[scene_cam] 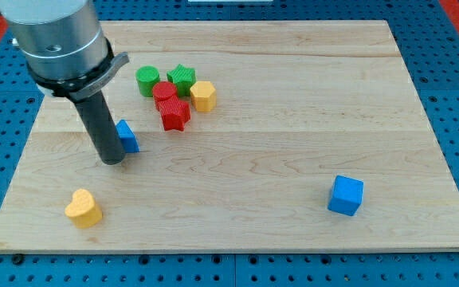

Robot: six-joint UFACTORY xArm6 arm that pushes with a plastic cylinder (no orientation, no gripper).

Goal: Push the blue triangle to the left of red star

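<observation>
1. Seven blocks are lying on the surface (293, 151): two red, two green, two yellow, and a blue cube (346, 195), alongside the blue triangle (127, 135).
2. The tip (112, 160) is touching the blue triangle's left side, left of the red star (175, 114).
3. No hand exists; no writing is showing.

A single camera is covering the scene, looking down at a slant from above the near long edge of the wooden board (293, 159), so that the far edge is lying toward the view's top and appearing shorter than the near one. The camera is sitting close enough that the board is filling almost the whole frame, with only a narrow margin of blue perforated base (453, 48) showing around it. The arm's grey housing (54, 36) is entering at the view's top left and is being cropped by the frame (its upper part is lying outside the picture). No second view is sharing this scene.
</observation>
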